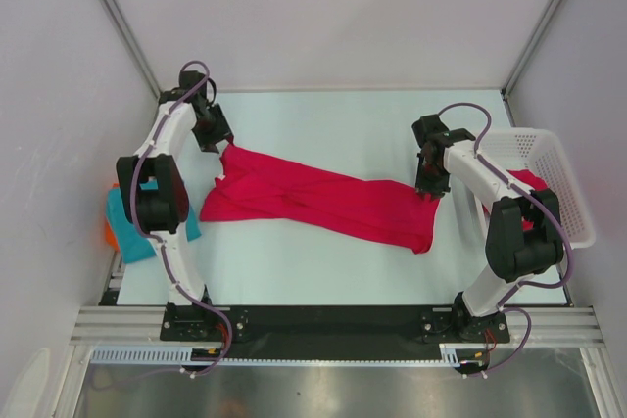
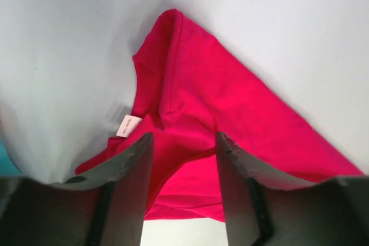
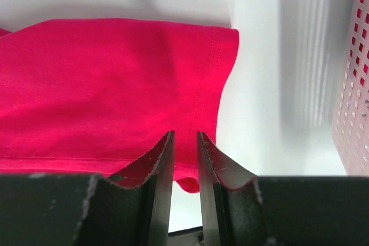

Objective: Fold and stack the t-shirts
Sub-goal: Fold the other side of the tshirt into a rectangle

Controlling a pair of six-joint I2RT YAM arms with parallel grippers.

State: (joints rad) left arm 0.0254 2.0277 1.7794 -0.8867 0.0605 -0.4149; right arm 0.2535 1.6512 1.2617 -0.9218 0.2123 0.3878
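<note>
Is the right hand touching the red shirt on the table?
Not touching. The right wrist view shows the shirt lying below the right hand, with no cloth gripped in the narrow gap between the jaws.

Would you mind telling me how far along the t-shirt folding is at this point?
Done: no finished stack shows; a teal t-shirt lies at the left edge of the table, half hidden, fold unclear. In hand: nothing; the left gripper and right gripper hover over opposite ends of a crimson t-shirt, lying on the table, unfolded. Left: folding it, then the second crimson shirt in the basket, then stacking.
</note>
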